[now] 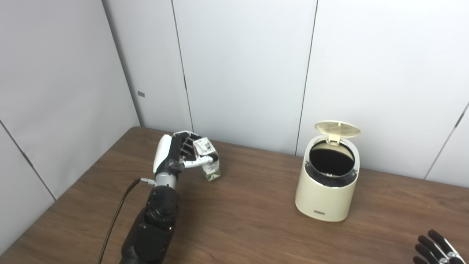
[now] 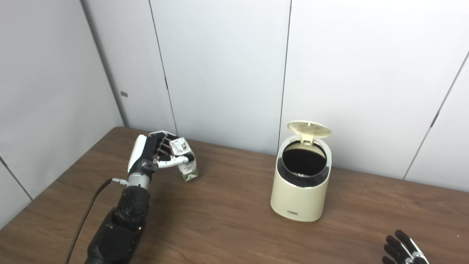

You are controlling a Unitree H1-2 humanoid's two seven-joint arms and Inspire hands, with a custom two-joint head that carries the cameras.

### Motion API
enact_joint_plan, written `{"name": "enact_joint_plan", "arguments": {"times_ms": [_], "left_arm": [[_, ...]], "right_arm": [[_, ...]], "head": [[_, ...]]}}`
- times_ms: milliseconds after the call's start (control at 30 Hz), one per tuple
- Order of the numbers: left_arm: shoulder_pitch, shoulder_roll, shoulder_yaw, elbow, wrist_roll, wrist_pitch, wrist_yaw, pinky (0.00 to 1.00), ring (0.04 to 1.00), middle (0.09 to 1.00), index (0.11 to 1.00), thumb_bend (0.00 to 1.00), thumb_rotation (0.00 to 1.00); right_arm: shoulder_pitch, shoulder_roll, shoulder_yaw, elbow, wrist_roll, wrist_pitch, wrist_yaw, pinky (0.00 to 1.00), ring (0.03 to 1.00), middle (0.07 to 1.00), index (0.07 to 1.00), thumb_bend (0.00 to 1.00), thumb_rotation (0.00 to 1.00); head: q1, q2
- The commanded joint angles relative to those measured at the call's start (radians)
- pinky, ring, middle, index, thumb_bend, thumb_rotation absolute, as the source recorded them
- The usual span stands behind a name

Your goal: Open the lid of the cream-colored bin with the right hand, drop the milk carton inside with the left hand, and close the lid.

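Observation:
The cream-colored bin [image 1: 326,194] stands on the right half of the brown table [image 1: 249,220]. Its round lid [image 1: 337,129] is flipped up at the back and the dark inside shows. A small white and green milk carton [image 1: 212,169] is at the back left, tilted, with my left hand [image 1: 176,152] shut on it, fingers behind it and thumb across its front. Its lower corner is at or just above the tabletop; I cannot tell which. My right hand [image 1: 436,249] is low at the bottom right corner, well clear of the bin, with only its spread dark fingers in view.
Grey wall panels [image 1: 242,73] close off the table at the back and on the left. A thin black cable [image 1: 117,216] runs along my left forearm. Bare wood lies between the carton and the bin.

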Motion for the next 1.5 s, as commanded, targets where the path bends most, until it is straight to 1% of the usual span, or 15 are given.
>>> {"name": "enact_joint_plan", "arguments": {"times_ms": [0, 33, 100, 167, 267, 333, 433, 500, 633, 800, 900, 1000, 1067, 1300, 1467], "left_arm": [[-0.034, 0.01, 0.003, -0.074, 0.029, -0.043, 0.037, 0.34, 0.442, 0.497, 0.462, 0.48, 0.0], [-0.029, 0.0, 0.003, -0.104, 0.031, -0.051, 0.041, 0.34, 0.441, 0.496, 0.462, 0.48, 0.0], [-0.023, -0.024, 0.007, -0.157, 0.027, -0.057, 0.046, 0.33, 0.429, 0.486, 0.46, 0.47, 0.0], [-0.021, -0.045, 0.006, -0.213, 0.029, -0.056, 0.044, 0.33, 0.421, 0.482, 0.457, 0.47, 0.0], [-0.021, -0.057, 0.0, -0.27, 0.032, -0.055, 0.028, 0.35, 0.431, 0.496, 0.475, 0.48, 0.0], [-0.027, -0.061, -0.01, -0.311, 0.043, -0.05, 0.014, 0.34, 0.431, 0.495, 0.485, 0.48, 0.0], [-0.037, -0.065, -0.02, -0.361, 0.045, -0.053, -0.003, 0.33, 0.432, 0.494, 0.491, 0.48, 0.0], [-0.044, -0.065, -0.033, -0.388, 0.053, -0.068, -0.012, 0.34, 0.437, 0.493, 0.489, 0.48, 0.0], [-0.049, -0.076, -0.062, -0.437, 0.065, -0.082, -0.038, 0.35, 0.445, 0.489, 0.48, 0.48, 0.0], [-0.05, -0.095, -0.099, -0.459, 0.059, -0.146, -0.062, 0.33, 0.445, 0.51, 0.494, 0.47, 0.0], [-0.057, -0.108, -0.128, -0.469, 0.085, -0.179, -0.073, 0.33, 0.447, 0.513, 0.495, 0.47, 0.0], [-0.066, -0.114, -0.153, -0.473, 0.119, -0.2, -0.081, 0.35, 0.449, 0.499, 0.48, 0.48, 0.0], [-0.072, -0.124, -0.165, -0.472, 0.147, -0.21, -0.082, 0.34, 0.447, 0.5, 0.482, 0.48, 0.0], [-0.081, -0.164, -0.186, -0.444, 0.154, -0.24, -0.094, 0.36, 0.448, 0.497, 0.484, 0.48, 0.0], [-0.088, -0.186, -0.202, -0.428, 0.156, -0.26, -0.097, 0.38, 0.458, 0.494, 0.48, 0.48, 0.0]], "right_arm": [[-0.026, 0.006, -0.001, -0.037, -0.002, -0.002, -0.012, 0.88, 0.892, 0.884, 0.926, 0.91, 0.82], [-0.028, 0.006, 0.001, -0.046, -0.003, 0.004, -0.013, 0.88, 0.893, 0.884, 0.928, 0.91, 0.82], [-0.031, 0.008, 0.004, -0.065, -0.012, 0.022, -0.021, 0.91, 0.912, 0.9, 0.943, 0.85, 0.84], [-0.034, 0.013, 0.009, -0.082, -0.027, 0.035, -0.028, 0.92, 0.919, 0.904, 0.952, 0.82, 0.84], [-0.038, 0.02, 0.02, -0.098, -0.037, 0.043, -0.032, 0.97, 0.943, 0.921, 0.974, 0.78, 0.85], [-0.044, 0.027, 0.029, -0.105, -0.051, 0.049, -0.036, 0.99, 0.963, 0.935, 0.993, 0.73, 0.86], [-0.05, 0.038, 0.043, -0.114, -0.092, 0.064, -0.054, 1.0, 0.975, 0.948, 1.0, 0.68, 0.87], [-0.055, 0.048, 0.049, -0.113, -0.112, 0.069, -0.065, 1.0, 0.967, 0.947, 1.0, 0.67, 0.86], [-0.058, 0.056, 0.063, -0.109, -0.143, 0.066, -0.069, 0.99, 0.951, 0.942, 0.996, 0.71, 0.86], [-0.055, 0.068, 0.076, -0.115, -0.169, 0.067, -0.079, 0.97, 0.945, 0.938, 0.981, 0.78, 0.86], [-0.055, 0.08, 0.087, -0.125, -0.188, 0.077, -0.086, 0.96, 0.94, 0.938, 0.974, 0.76, 0.88], [-0.056, 0.086, 0.098, -0.129, -0.198, 0.084, -0.087, 0.96, 0.948, 0.944, 0.975, 0.75, 0.89], [-0.058, 0.09, 0.103, -0.125, -0.203, 0.082, -0.087, 0.97, 0.957, 0.951, 0.978, 0.73, 0.9], [-0.066, 0.107, 0.111, -0.114, -0.22, 0.059, -0.094, 0.94, 0.962, 0.953, 0.958, 0.7, 0.89], [-0.071, 0.117, 0.114, -0.119, -0.225, 0.052, -0.097, 0.87, 0.945, 0.943, 0.88, 0.64, 0.81]], "head": [[-0.006, 0.003], [-0.019, 0.005], [-0.041, 0.01], [-0.081, 0.017], [-0.135, 0.027], [-0.167, 0.032], [-0.209, 0.037], [-0.237, 0.039], [-0.3, 0.032], [-0.343, 0.03], [-0.366, 0.029], [-0.383, 0.026], [-0.388, 0.025], [-0.408, 0.015], [-0.406, 0.007]]}}
